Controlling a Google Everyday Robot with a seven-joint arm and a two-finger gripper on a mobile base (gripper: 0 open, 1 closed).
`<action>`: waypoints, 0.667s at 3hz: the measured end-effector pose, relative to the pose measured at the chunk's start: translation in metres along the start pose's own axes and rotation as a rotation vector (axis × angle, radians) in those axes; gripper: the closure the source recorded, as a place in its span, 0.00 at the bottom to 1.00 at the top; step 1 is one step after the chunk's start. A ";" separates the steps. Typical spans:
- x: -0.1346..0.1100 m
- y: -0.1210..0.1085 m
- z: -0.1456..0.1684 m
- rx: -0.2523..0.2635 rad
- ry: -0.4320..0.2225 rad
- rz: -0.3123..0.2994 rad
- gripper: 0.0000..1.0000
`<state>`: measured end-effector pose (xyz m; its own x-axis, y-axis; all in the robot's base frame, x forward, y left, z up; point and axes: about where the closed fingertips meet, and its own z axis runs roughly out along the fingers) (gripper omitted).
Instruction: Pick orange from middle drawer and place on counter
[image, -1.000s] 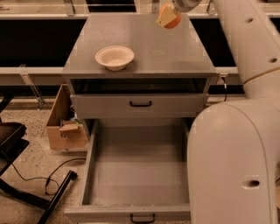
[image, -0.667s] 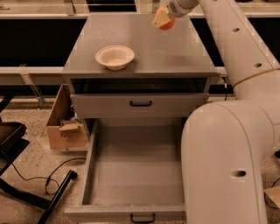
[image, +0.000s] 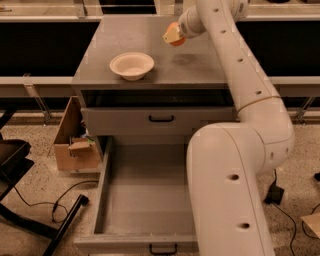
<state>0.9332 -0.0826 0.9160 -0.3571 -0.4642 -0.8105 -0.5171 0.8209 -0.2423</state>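
Aloft: orange (image: 178, 42) over desk (image: 200, 75).
Arm's gripper (image: 173, 35) above desk's right rear, jaws clenched on orange; cream bowl (image: 132, 65) front-left; middle drawer (image: 145, 192) stands open.

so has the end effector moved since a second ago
yes, the end effector, holding the orange, has shifted left towards the bowl and come lower over the counter

Small orange (image: 178, 41) in claw (image: 171, 35) above grey counter (image: 205, 72) (off the surface), middle drawer (image: 145, 195) pulled open
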 end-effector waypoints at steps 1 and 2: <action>0.007 0.005 0.031 -0.014 -0.037 0.052 1.00; 0.008 0.017 0.067 -0.022 -0.086 0.077 1.00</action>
<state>0.9737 -0.0504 0.8700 -0.3289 -0.3687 -0.8694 -0.5077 0.8453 -0.1664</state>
